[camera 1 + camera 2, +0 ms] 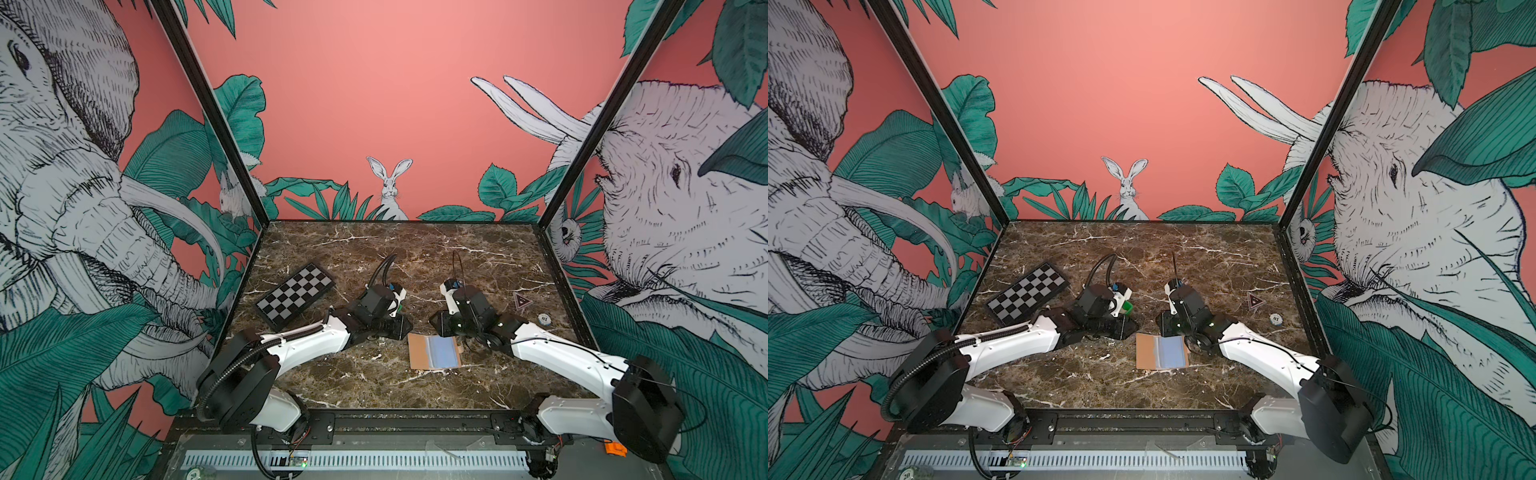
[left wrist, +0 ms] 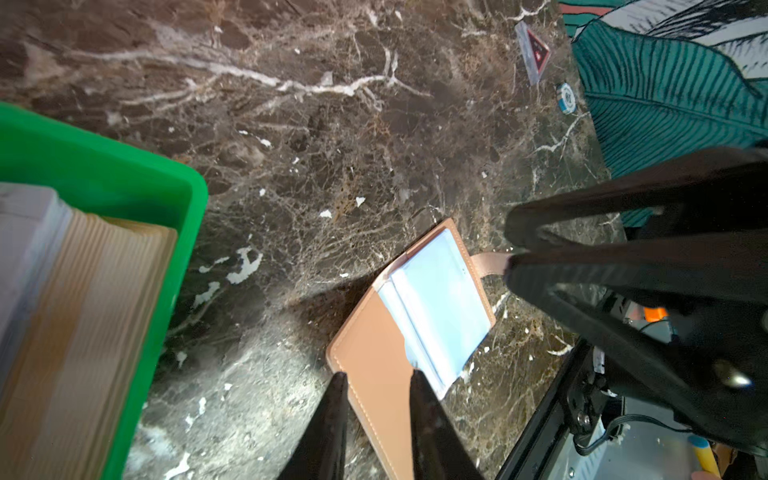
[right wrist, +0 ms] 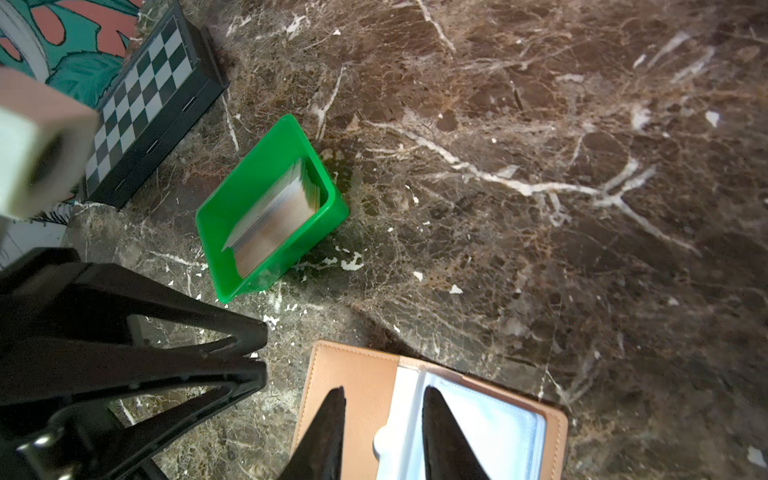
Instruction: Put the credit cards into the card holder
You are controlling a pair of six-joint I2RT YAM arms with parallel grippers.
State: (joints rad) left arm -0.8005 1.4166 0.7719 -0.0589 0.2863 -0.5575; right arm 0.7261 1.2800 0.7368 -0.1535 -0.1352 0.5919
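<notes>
The card holder (image 1: 422,351) (image 1: 1148,351) lies open and flat on the marble, tan flap beside pale blue sleeves (image 2: 440,303). The credit cards (image 3: 274,212) (image 2: 62,311) stand as a stack on edge in a green tray. My left gripper (image 2: 377,376) hovers over the holder's tan flap edge (image 2: 374,345), jaws apart with nothing gripped. Across from it, my right gripper (image 3: 384,392) is over the holder (image 3: 357,382) where the flap meets the sleeves, also open. A white sleeve edge with a rounded bulge (image 3: 384,440) lies below its fingers. Both arms meet just behind the holder in both top views.
The green tray (image 3: 249,187) (image 1: 1127,307) sits behind the left gripper, mostly hidden in both top views. A black-and-white checkered board (image 1: 296,297) lies at the back left. A triangular sticker (image 1: 522,300) and a round chip (image 1: 544,319) lie at the right.
</notes>
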